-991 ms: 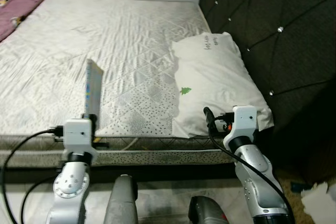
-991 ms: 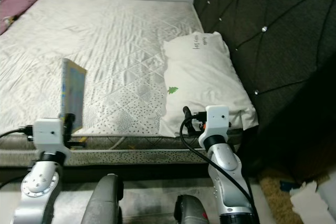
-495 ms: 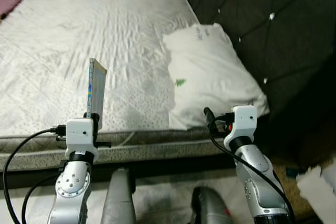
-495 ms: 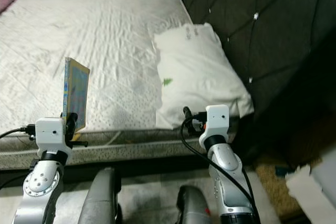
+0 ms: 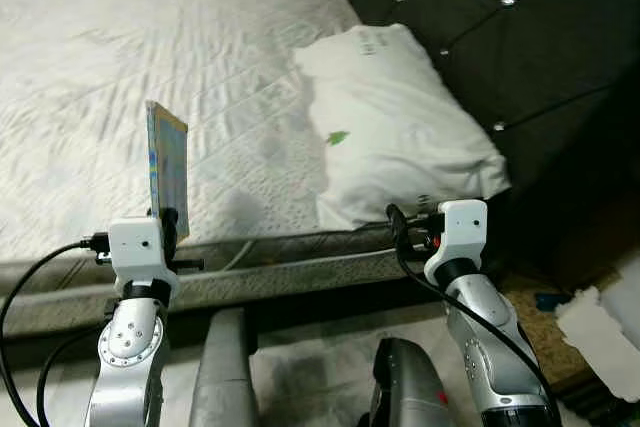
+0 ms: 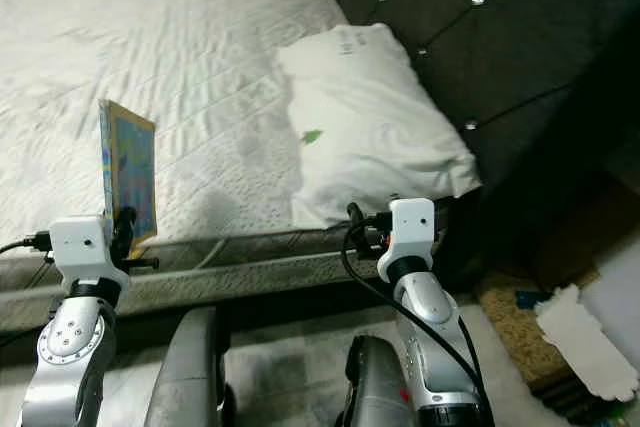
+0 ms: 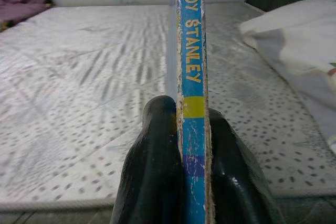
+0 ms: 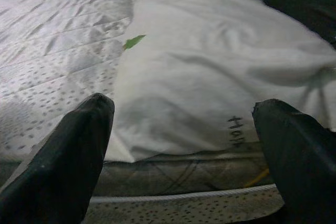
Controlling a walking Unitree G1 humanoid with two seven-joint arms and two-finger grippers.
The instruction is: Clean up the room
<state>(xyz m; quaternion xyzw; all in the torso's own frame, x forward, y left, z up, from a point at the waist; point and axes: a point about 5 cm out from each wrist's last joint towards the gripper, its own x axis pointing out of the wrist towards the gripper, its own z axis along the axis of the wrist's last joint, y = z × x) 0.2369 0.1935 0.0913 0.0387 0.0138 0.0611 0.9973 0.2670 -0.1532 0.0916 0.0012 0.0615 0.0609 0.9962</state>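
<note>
Cleanup looked barely begun: the left pincer (image 7: 181,156) was clamped on a thin book (image 5: 166,167) held upright over the bed (image 5: 200,57) edge, not yet stowed, while the right pincer (image 8: 184,145), spread wide and empty, faced the pillow (image 5: 395,127) at 1 o'clock.

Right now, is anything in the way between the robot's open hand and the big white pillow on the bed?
Nothing visible is. The right gripper is open and points straight at the white pillow lying on the quilted white mattress. The left gripper is shut on a thin blue book.
</note>
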